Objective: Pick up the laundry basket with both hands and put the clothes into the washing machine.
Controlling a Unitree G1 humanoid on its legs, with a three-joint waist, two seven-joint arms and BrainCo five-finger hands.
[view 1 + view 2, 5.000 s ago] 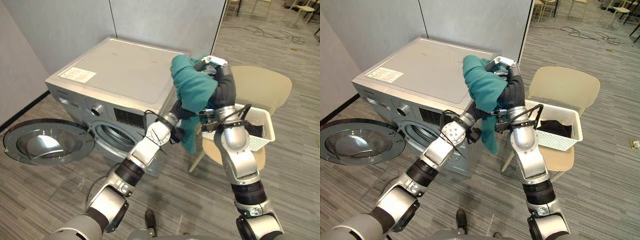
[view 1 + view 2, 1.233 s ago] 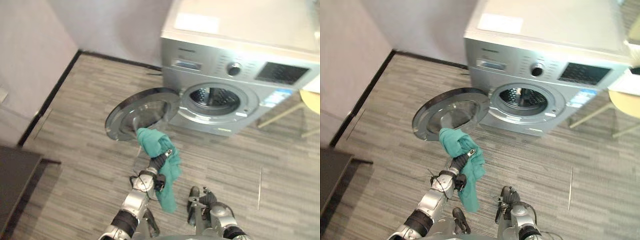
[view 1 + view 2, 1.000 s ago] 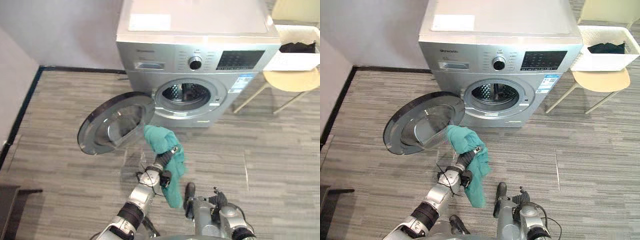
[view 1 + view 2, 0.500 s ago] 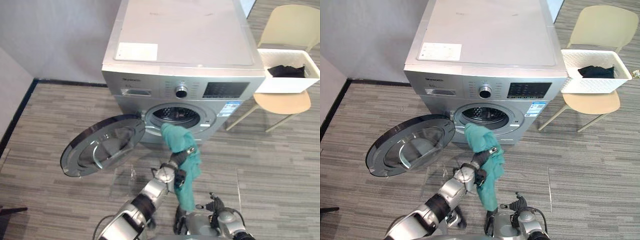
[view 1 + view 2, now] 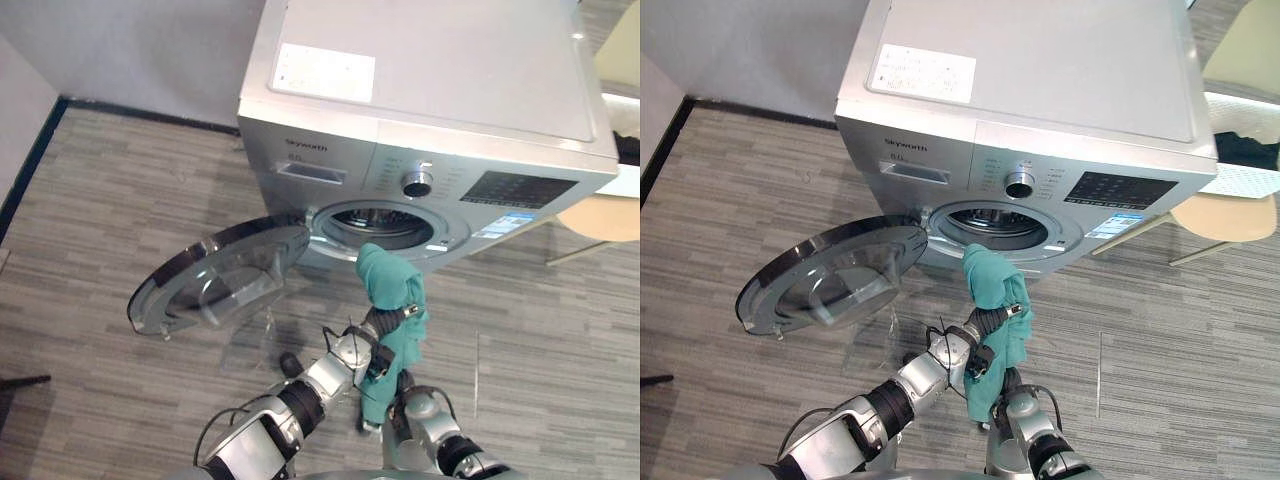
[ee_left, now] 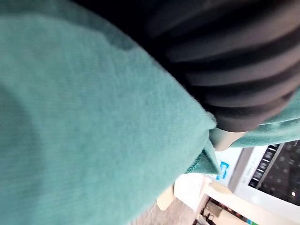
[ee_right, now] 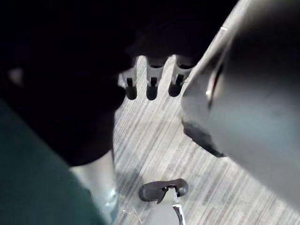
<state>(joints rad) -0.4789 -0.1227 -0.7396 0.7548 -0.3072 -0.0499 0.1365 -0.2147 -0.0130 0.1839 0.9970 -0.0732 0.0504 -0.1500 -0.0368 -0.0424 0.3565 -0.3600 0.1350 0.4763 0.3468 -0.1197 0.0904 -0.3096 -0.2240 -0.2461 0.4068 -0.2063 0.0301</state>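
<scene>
We see the washing machine with its round door swung open toward the robot's left, and the drum opening uncovered. The teal garment is bunched over the left hand just in front of that opening, with its top level with the lower rim and 1 long end hanging toward the floor. It is outside the drum. The cloth covers the fingers, so we cannot tell how the left hand grips it. The right hand hangs low near the floor, its fingers straight and holding nothing. The white laundry basket sits on a beige chair to the right of the machine – well apart from both hands – with dark clothes inside.
</scene>
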